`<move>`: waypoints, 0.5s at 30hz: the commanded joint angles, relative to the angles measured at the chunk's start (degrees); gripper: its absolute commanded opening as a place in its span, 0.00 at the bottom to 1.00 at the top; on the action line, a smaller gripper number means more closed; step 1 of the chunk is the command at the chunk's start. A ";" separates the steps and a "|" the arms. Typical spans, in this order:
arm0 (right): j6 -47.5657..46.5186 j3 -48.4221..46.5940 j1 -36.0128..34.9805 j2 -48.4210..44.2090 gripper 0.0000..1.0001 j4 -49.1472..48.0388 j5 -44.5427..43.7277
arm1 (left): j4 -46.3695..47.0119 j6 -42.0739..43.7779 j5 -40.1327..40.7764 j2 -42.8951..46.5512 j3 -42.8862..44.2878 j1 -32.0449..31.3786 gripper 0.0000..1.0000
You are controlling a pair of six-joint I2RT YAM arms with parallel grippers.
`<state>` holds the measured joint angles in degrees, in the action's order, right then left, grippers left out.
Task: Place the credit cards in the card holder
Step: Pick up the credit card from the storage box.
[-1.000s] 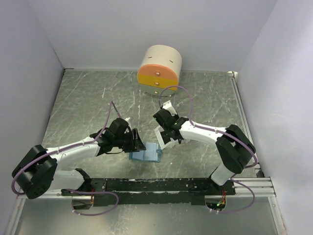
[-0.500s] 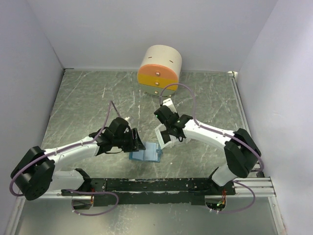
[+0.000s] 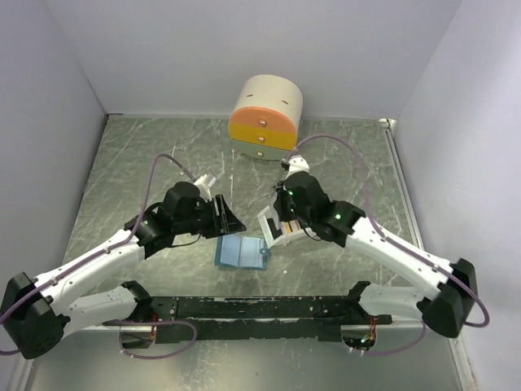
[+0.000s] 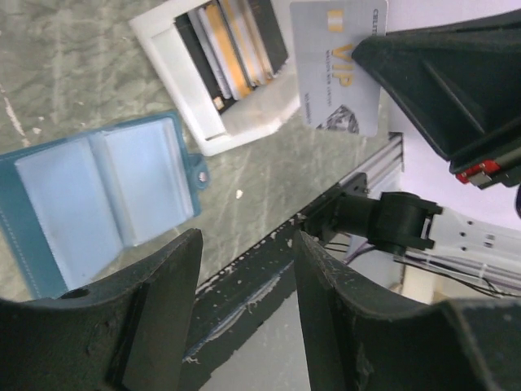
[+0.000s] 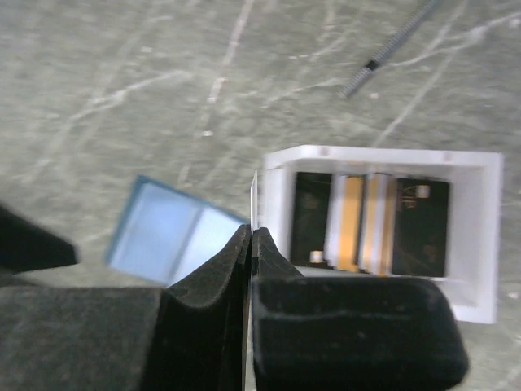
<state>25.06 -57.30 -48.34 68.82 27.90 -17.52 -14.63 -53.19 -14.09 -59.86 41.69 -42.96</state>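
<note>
Three pale lavender walls (image 3: 163,49) enclose a grey-green marbled table (image 3: 146,163) scratched with white. A round cream drawer box (image 3: 264,118) stands at the far edge.

Change over the last second: the right arm has stretched out and its wrist has risen over the white tray (image 3: 264,221). The left arm has lifted off the card holder's (image 3: 242,252) left edge; the holder is unmoved.

Right gripper (image 5: 251,236): jaws clamped together on a whitish card (image 4: 338,77), held in the air beside the tray.

Left gripper (image 4: 244,240): jaws apart, nothing between them, poised above the holder.

The card holder lies open and flat, just beside the tray on the arm-base side. The other credit cards (image 5: 366,220), orange and dark, sit in the tray.
</note>
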 commanded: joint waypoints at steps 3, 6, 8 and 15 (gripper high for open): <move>12.51 7.87 -0.26 -11.22 0.00 -12.15 13.56 | 4.96 -6.24 -5.65 4.35 -1.47 -0.37 0.61; 17.61 11.68 -0.26 -16.58 0.00 -18.04 16.43 | 9.01 -9.24 -7.72 6.77 -3.43 -0.37 0.63; 20.34 14.66 -0.25 -18.84 0.00 -23.56 19.48 | 12.45 -11.01 -8.74 8.30 -4.81 -0.37 0.63; 26.88 19.09 -0.21 -19.88 0.00 -33.01 25.88 | 17.85 -12.82 -10.13 9.23 -6.12 -0.37 0.64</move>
<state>45.80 -40.66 -48.40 49.54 4.12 2.81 -3.70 -63.61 -21.26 -51.24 36.53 -42.98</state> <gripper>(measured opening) 0.007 0.643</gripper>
